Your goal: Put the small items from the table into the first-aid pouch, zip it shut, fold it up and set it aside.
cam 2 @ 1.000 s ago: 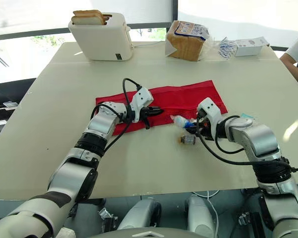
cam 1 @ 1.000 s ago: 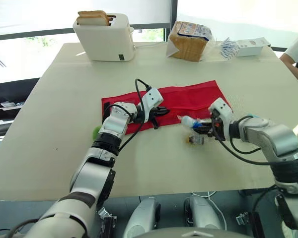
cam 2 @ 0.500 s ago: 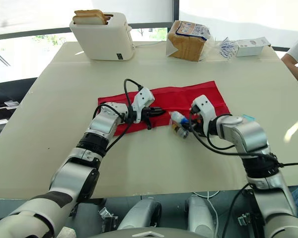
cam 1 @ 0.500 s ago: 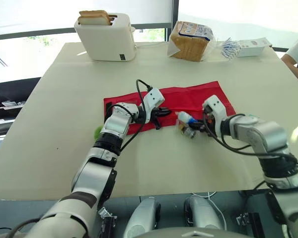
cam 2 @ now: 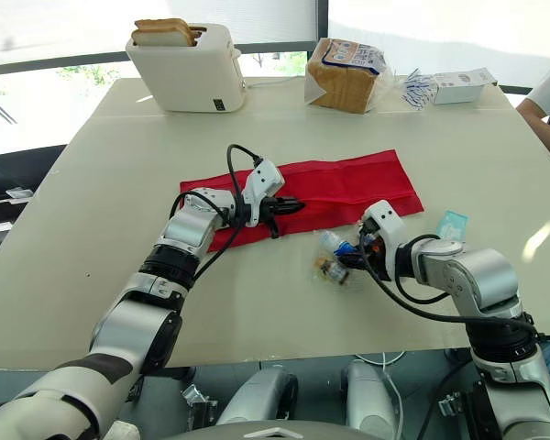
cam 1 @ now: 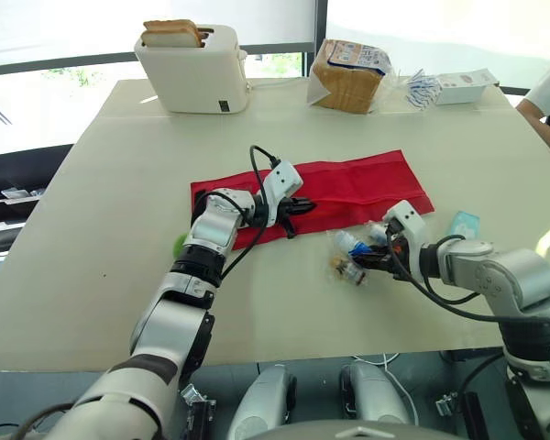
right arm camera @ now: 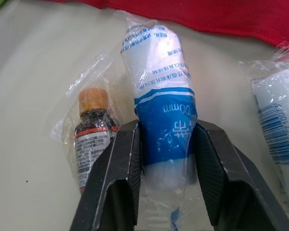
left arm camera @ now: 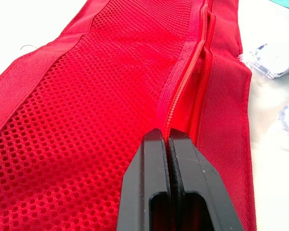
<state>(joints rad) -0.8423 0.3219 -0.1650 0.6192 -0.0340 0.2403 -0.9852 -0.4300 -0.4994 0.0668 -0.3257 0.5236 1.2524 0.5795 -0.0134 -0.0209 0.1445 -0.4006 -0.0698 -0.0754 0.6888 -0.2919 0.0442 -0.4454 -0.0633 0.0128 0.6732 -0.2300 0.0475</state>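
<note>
Toaster of white plastic (cam 1: 194, 69) stands at the upper left of the head view, on the beige table (cam 1: 101, 183). Just left of centre, the left gripper (left arm camera: 165, 137) rests on the left part of the long red mesh fabric pouch (cam 1: 357, 181), its black fingers pressed flat together, their tips at the zipper line, which gapes ahead of them. The pouch lies unfolded across mid-frame. Right of centre, below the pouch's near edge, the right gripper (cam 1: 374, 260) clamps a white-and-blue wrapped roll (right arm camera: 159, 96) between its fingers. A small brown bottle with an orange cap (right arm camera: 92, 130), in clear wrap, lies just beside the roll. Farther right lies a teal packet (cam 1: 463, 223).
</note>
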